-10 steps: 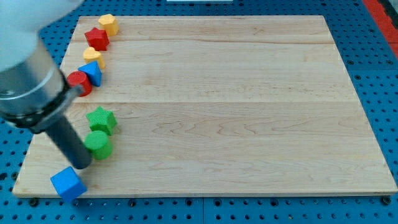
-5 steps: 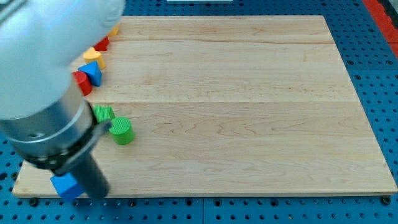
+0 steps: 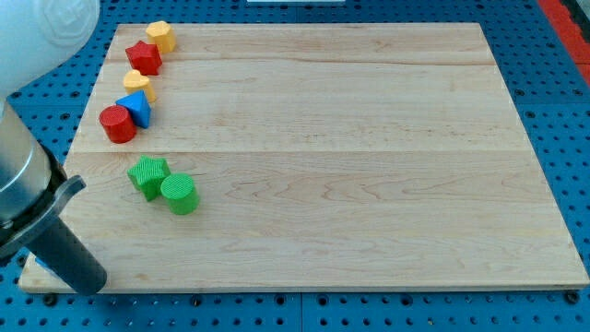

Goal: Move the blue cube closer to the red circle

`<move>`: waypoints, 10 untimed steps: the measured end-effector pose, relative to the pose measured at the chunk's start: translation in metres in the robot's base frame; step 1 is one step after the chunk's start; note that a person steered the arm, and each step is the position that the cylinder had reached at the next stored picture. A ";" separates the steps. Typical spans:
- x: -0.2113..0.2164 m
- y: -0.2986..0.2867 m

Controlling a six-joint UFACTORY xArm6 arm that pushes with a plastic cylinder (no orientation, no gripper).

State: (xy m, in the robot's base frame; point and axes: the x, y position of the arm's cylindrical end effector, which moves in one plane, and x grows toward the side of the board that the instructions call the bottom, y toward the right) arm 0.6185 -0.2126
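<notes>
The red circle [image 3: 117,124] lies near the board's left edge, touching a blue triangle [image 3: 139,108]. My tip [image 3: 89,284] rests at the board's bottom-left corner, well below the red circle. The blue cube is hidden behind the dark rod. Only a thin blue sliver [image 3: 36,262] shows at the rod's left side, and I cannot tell if it is the cube.
A green star [image 3: 147,175] and a green cylinder [image 3: 180,194] touch each other between my tip and the red circle. A yellow block [image 3: 138,83], a red star [image 3: 144,57] and another yellow block [image 3: 160,35] line the upper left edge of the wooden board [image 3: 369,166].
The arm swung to the left, to the bottom-left corner. The green cylinder was pushed right of the green star. The blue cube, visible before, is now covered by the rod.
</notes>
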 end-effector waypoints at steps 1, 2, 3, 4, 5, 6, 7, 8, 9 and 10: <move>0.000 -0.035; -0.001 -0.048; -0.010 -0.055; -0.061 -0.051; -0.043 -0.037; -0.009 -0.085; -0.047 -0.087; -0.088 -0.078; -0.113 -0.091; -0.137 -0.057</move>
